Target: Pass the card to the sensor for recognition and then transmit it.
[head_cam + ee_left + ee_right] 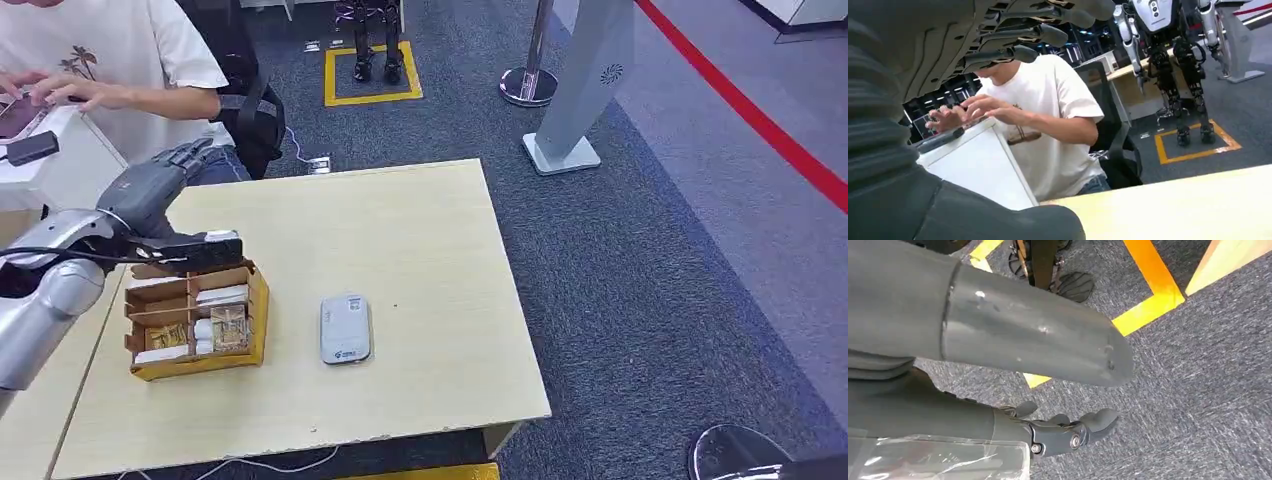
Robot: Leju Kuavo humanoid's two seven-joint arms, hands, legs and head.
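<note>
Left arm (50,285) comes in at your lower left of the head frame, silver, running up to the left hand (150,190) at mid left. That hand is released: fingers spread, nothing in them, hovering over the back edge of the cardboard box (258,310). Your left wrist view agrees, with the dark fingers (1038,35) fanned out across the top of the frame and nothing between them.

Cards (222,295) sit in the box's compartments as pale slips; you can't read which one is which at this size. Clear packets (228,330) fill the front right compartment. Box sits on the left part of the table (420,240).

Sensor (345,328) is the white-grey flat unit lying just right of the box, near it but apart, about centre of the frame.

Right hand (1068,432) shows low centre in your right wrist view, over grey carpet (1198,390) with a yellow floor line (1148,305). Fingers are open with nothing in them, so released.

Further out: a person (120,60) in a white T-shirt sits at upper left, hands at a white desk (60,165). A yellow floor square (370,75) with another robot's feet (377,68) is at top centre, a grey pedestal (585,90) to its right, red barrier belt (740,100) at upper right.
</note>
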